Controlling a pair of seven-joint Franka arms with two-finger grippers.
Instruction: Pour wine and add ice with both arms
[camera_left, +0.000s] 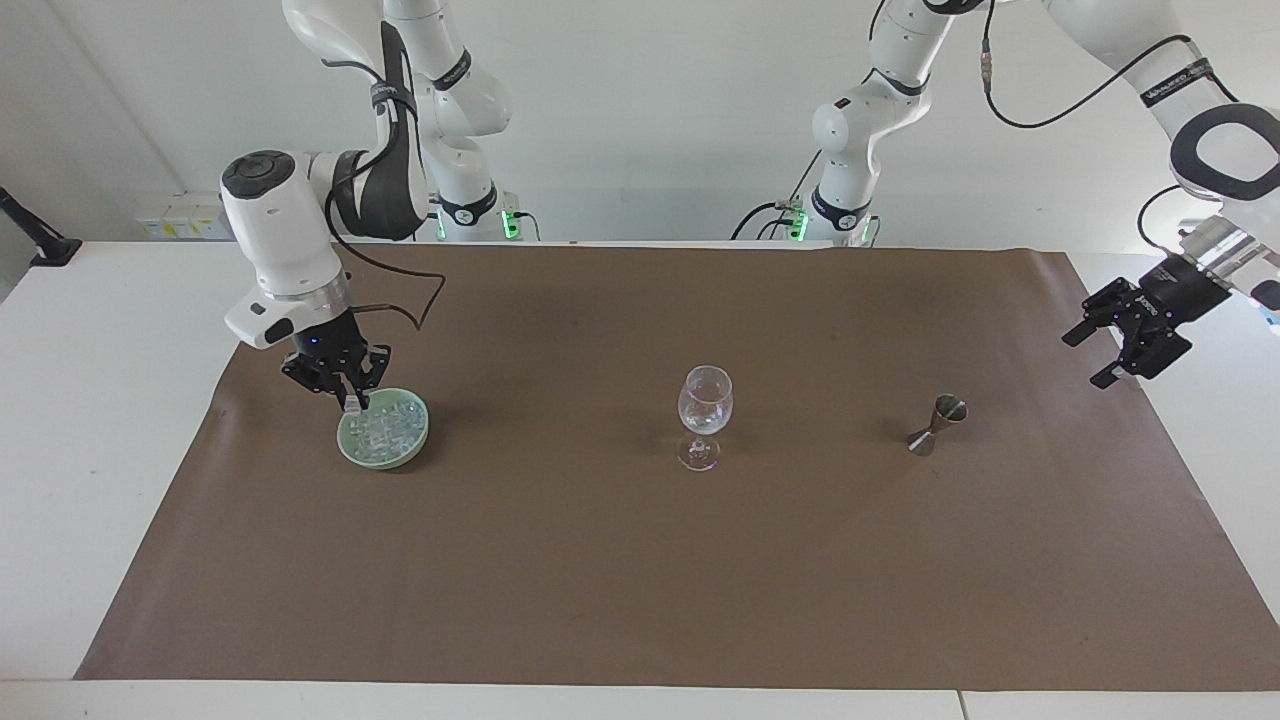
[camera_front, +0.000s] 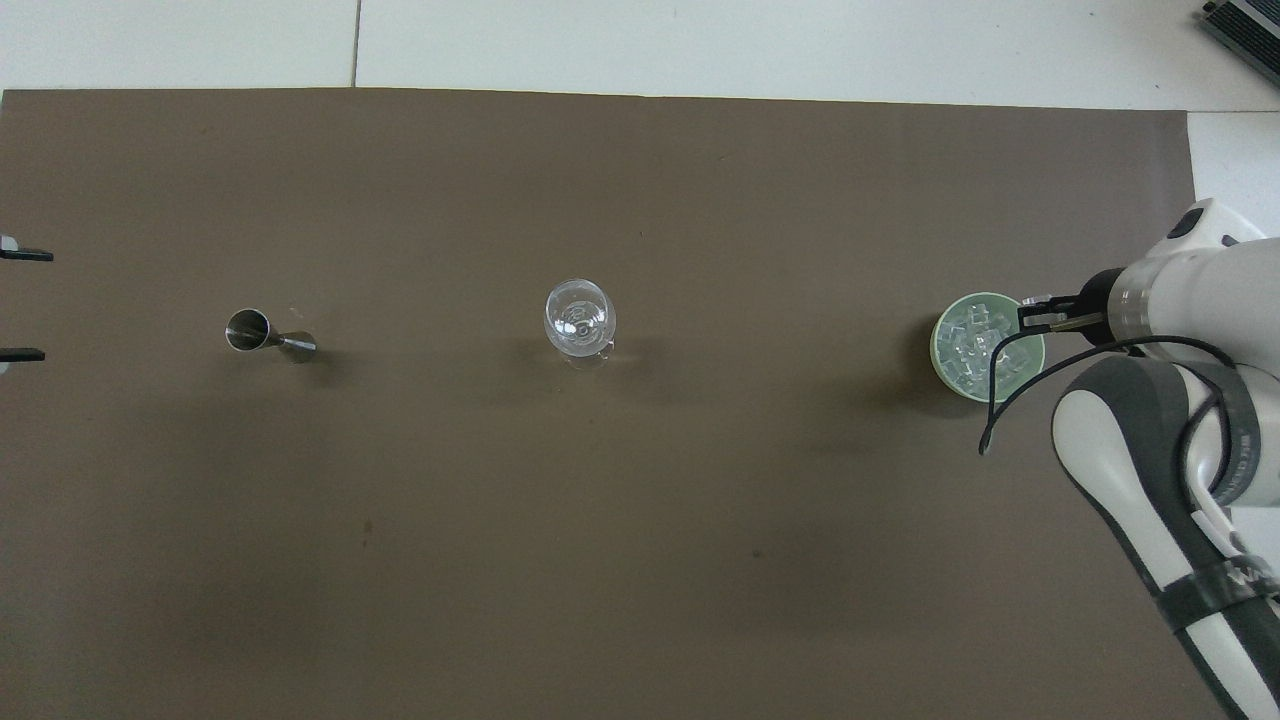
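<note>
Ice step: my right tool (camera_left: 352, 397) pinching clear ice cube, just above pale green bowl (camera_left: 384, 441); next, carry over stemmed wine glass (camera_left: 704, 412); left tool (camera_left: 1130, 335) spread, rising

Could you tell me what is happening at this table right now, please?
The right arm's end effector hangs just over the green bowl of ice, its fingertips shut, apparently on a single cube. The wine glass stands upright mid-table, with the metal jigger toward the left arm's end. The left end effector is open and empty, raised over the edge of the brown mat at its own end, still moving up.
</note>
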